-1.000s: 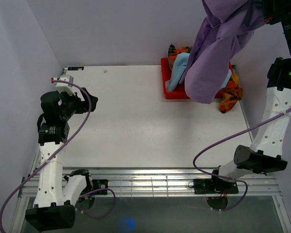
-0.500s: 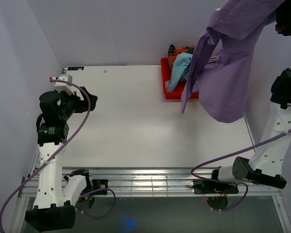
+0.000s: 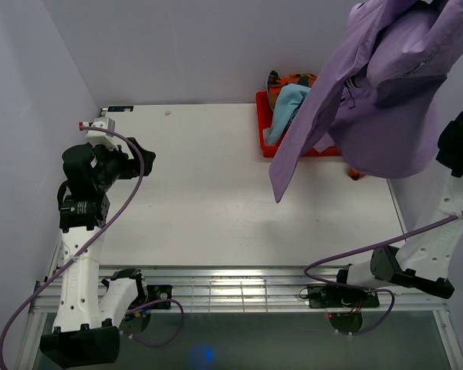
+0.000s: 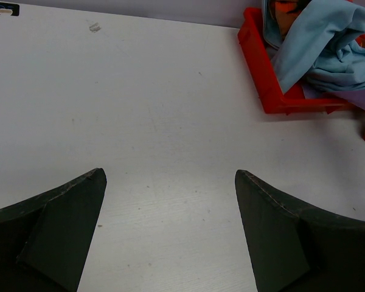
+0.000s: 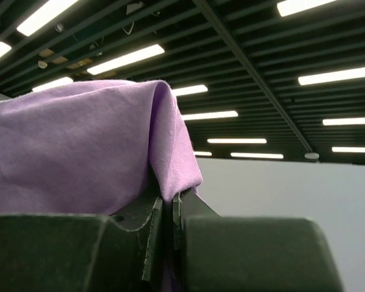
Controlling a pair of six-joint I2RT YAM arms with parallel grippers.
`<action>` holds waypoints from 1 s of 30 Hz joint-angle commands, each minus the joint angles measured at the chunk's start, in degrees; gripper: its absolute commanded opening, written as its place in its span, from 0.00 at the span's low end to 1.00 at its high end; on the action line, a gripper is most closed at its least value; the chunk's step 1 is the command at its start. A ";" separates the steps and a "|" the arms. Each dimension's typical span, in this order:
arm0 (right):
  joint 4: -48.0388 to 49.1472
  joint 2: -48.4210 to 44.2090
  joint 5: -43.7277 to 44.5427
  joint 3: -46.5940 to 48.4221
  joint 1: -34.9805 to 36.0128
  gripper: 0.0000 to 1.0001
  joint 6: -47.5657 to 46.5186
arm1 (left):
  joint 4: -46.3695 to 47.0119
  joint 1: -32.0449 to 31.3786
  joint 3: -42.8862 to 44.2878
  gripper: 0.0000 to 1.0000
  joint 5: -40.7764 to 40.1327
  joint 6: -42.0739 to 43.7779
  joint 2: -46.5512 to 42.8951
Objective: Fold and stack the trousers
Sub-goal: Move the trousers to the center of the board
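The lilac trousers (image 3: 386,116) hang in the air above and to the right of the red bin (image 3: 264,135), bunched into a broad drooping mass, clear of the counter (image 3: 201,193). One leg trails down to the left, and in the overhead view its tip lies over bare counter just in front of the bin. A second ago the cloth hung lower and straight over the bin, covering its near right part. Since then it has risen and swung toward the near side and the right.

In the right wrist view the right claw (image 5: 168,213) is closed to a thin slit, with a fold of the trousers (image 5: 79,146) pinched between its fingers and draped over them. From overhead that claw is out of view.

A light blue cloth (image 3: 289,104) and an orange patterned cloth (image 3: 293,79) lie heaped in the bin. Another orange piece right of the bin, plain to see a second ago, is now mostly covered, with only a scrap (image 3: 356,175) showing.

Well to the left of the bin, the left claw (image 3: 135,154) hovers where it was, its fingers spread wide (image 4: 170,173) with nothing between them, pointing across the counter toward the bin (image 4: 258,67).
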 commanded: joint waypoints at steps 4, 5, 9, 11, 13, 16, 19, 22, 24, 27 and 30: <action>8.30 -1.58 7.11 3.65 0.02 0.08 1.38 | 2.02 0.10 1.30 0.98 2.54 -1.06 -0.67; 8.30 -1.76 7.55 4.17 -0.07 0.08 1.38 | 2.28 0.10 1.03 0.98 2.80 -1.14 -0.76; 10.06 -2.46 8.08 3.48 -0.07 0.08 1.38 | 2.98 0.10 0.94 0.98 4.03 -1.50 -0.41; 10.15 -3.16 6.69 1.47 0.02 0.08 1.81 | 3.33 0.10 0.94 0.98 5.78 -1.50 -0.41; 10.58 -4.30 4.14 -2.56 -0.07 0.08 5.49 | 3.34 0.10 1.12 0.96 7.71 -0.88 -0.23; 9.73 -5.54 -3.06 -13.28 0.81 0.08 7.97 | 3.25 0.10 0.86 0.96 8.87 0.70 -0.32; 2.87 -5.97 -8.25 -24.26 6.17 0.08 -1.04 | 2.11 0.11 1.20 0.96 8.60 2.80 0.38; 1.46 -7.56 -11.77 -37.95 11.26 0.08 -10.96 | 1.58 0.10 1.91 0.96 8.78 4.57 2.14; -2.07 -7.30 -12.57 -42.82 14.95 0.08 -15.04 | 1.58 0.10 2.52 0.96 8.69 5.79 3.10; -3.29 -5.10 -13.19 -49.60 21.54 0.08 -20.76 | 1.32 0.10 3.14 0.96 8.16 6.94 3.72; -6.34 -0.54 -15.65 -50.76 28.04 0.08 -23.75 | -0.18 0.10 3.58 0.96 7.73 8.70 4.07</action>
